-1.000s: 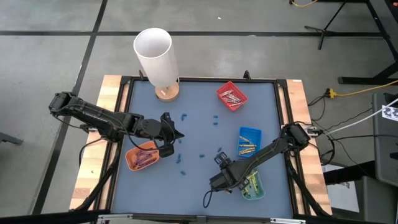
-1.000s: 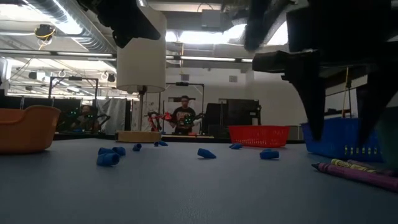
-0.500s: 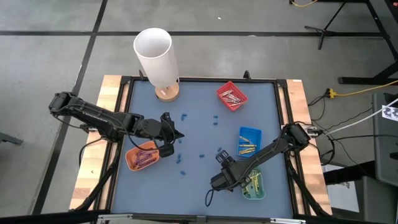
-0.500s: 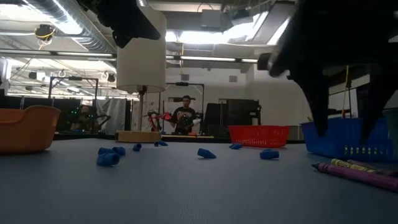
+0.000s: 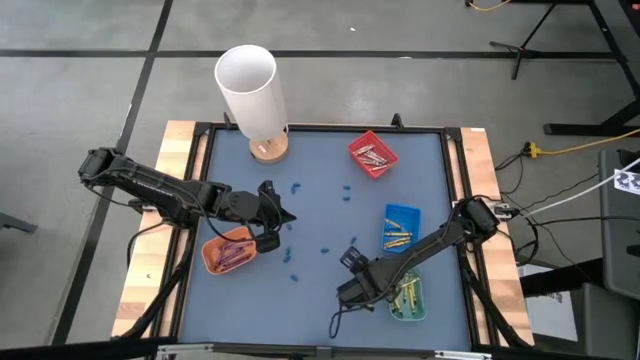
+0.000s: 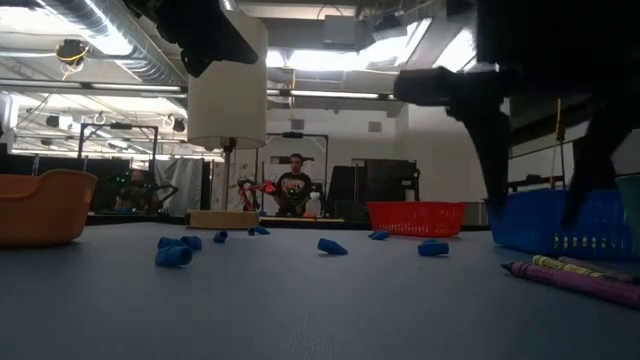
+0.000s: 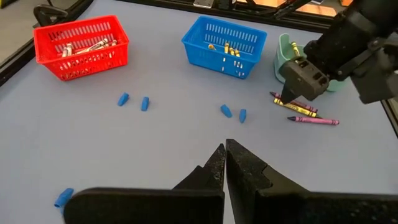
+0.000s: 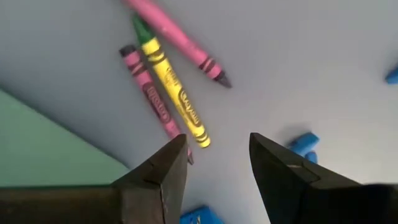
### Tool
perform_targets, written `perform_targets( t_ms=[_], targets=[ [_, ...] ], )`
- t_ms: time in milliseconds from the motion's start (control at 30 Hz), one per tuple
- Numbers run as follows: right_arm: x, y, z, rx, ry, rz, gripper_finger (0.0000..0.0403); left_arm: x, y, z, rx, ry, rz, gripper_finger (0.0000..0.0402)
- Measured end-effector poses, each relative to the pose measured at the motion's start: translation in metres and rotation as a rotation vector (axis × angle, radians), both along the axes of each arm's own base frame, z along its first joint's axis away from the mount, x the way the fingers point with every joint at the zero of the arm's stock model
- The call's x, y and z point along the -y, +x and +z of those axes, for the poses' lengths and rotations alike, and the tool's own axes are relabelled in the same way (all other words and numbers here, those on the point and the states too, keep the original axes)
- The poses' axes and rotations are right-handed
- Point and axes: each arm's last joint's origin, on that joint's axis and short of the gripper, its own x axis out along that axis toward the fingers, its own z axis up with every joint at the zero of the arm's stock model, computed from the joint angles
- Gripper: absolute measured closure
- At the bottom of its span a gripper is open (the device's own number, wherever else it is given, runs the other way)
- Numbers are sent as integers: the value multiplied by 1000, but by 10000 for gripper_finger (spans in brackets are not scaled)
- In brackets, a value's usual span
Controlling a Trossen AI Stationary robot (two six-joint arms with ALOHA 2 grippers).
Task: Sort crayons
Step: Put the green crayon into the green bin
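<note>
since the right gripper (image 8: pixel 214 168) hangs spread over three touching crayons (image 8: pixel 165 81) at the upper left of its wrist view, beside the green tray (image 5: pixel 409 300), it may pinch several. left gripper (image 7: pixel 225 163), pressed together, waits by the orange tray (image 5: pixel 228 252).

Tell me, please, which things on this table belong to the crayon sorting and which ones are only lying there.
Part of the job:
- loose crayons on the mat, under the open right hand
- red basket, blue basket, orange tray and green tray, each holding crayons

Only lying about:
- small blue bits
- white tube on a wooden base
</note>
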Motion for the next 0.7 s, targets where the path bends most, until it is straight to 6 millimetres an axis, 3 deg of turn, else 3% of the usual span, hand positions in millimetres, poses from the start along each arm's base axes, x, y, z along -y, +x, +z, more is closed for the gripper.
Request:
perform_targets(
  t_ms=[700],
  targets=[
    [4,-6,-24,-4,2,74,231,0,0,0,0,0,0,401]
  ],
)
